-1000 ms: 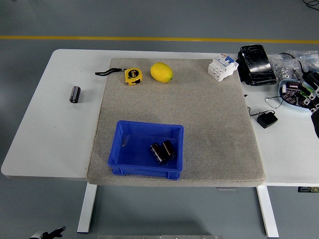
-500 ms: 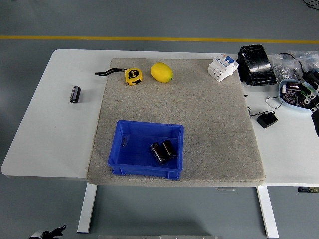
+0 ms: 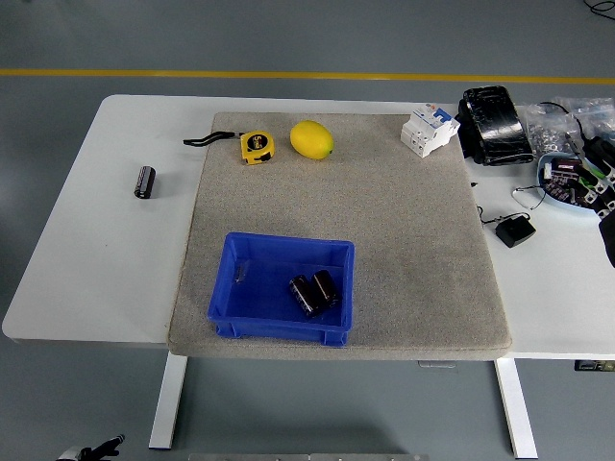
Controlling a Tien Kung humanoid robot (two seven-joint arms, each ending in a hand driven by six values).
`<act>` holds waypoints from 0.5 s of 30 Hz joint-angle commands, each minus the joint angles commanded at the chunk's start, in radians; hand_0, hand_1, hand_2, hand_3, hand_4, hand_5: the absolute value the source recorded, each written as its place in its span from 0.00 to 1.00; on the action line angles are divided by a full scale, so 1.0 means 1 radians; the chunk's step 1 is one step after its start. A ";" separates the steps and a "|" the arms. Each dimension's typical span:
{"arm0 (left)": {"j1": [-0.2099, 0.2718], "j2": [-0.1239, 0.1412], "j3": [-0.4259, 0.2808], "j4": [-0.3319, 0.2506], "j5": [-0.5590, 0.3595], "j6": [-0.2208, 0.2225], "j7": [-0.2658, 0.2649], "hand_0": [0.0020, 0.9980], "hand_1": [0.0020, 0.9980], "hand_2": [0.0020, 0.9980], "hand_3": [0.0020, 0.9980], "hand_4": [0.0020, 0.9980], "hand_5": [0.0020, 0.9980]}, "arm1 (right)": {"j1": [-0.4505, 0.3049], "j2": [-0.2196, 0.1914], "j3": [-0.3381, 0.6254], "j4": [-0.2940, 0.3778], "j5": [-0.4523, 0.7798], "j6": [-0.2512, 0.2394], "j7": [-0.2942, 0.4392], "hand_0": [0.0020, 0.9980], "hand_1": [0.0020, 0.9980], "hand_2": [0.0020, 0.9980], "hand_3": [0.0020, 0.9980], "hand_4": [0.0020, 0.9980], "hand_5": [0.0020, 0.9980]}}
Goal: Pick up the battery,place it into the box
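White counter (image 3: 96,279) carries a grey-beige mat (image 3: 404,250) over its middle. A blue box (image 3: 240,312) sits on the mat's near-left part, close to the near edge; two dark cylindrical batteries (image 3: 314,290) lie side by side and touching in the box's right portion, on its floor. A third battery (image 3: 144,181), dark and cylindrical, lies on the bare counter left of the mat, well apart from the box. Along the mat's far edge: a yellow tape measure (image 3: 256,147) with its black strap trailing left onto the counter, a lemon (image 3: 311,139) just beside it to the right, and a white circuit breaker (image 3: 428,129) at the far-right corner. Right of the mat, on bare counter: a black wrapped pack (image 3: 493,125), a small black adapter (image 3: 515,231) with a cable, and a shallow dish of mixed parts (image 3: 567,182). Neither hand is over the counter; the left one's fingers show at the bottom-left edge of the view, open; the right one's are out of view, so their state cannot be told.
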 joint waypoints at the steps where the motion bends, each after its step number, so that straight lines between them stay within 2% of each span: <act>1: 0.000 -0.003 -0.029 0.000 0.018 0.002 0.007 0.80 0.77 0.80 0.63 0.72 0.60 | -0.001 0.000 -0.001 -0.001 0.000 0.000 -0.001 0.84 0.81 0.86 0.90 1.00 0.90; 4: -0.002 -0.008 -0.124 0.000 0.078 0.007 0.031 0.80 0.78 0.82 0.63 0.72 0.60 | -0.002 0.001 -0.003 -0.003 -0.001 -0.002 -0.002 0.85 0.81 0.86 0.90 1.00 0.90; 7: -0.001 -0.014 -0.236 0.000 0.159 0.010 0.090 0.80 0.78 0.82 0.63 0.72 0.60 | -0.002 0.001 -0.005 -0.006 -0.002 -0.003 -0.003 0.85 0.81 0.86 0.90 1.00 0.90; 8: 0.000 -0.016 -0.266 0.000 0.173 0.009 0.100 0.80 0.81 0.86 0.64 0.72 0.60 | -0.002 0.002 -0.005 -0.006 -0.002 -0.003 -0.003 0.85 0.81 0.86 0.90 1.00 0.90; 10: 0.006 -0.019 -0.324 -0.001 0.202 0.007 0.119 0.80 0.81 0.86 0.64 0.72 0.60 | -0.002 0.002 -0.005 -0.009 -0.003 -0.004 -0.003 0.85 0.81 0.86 0.90 1.00 0.90; 12: 0.011 -0.020 -0.314 0.000 0.179 0.009 0.112 0.80 0.81 0.86 0.64 0.72 0.60 | -0.002 0.003 -0.003 -0.011 -0.003 -0.005 -0.003 0.85 0.81 0.86 0.90 1.00 0.90; 15: 0.010 -0.015 -0.252 0.000 0.157 0.004 0.093 0.79 0.80 0.85 0.65 0.72 0.60 | -0.003 0.002 -0.002 -0.014 -0.004 -0.006 -0.004 0.84 0.81 0.86 0.90 1.00 0.90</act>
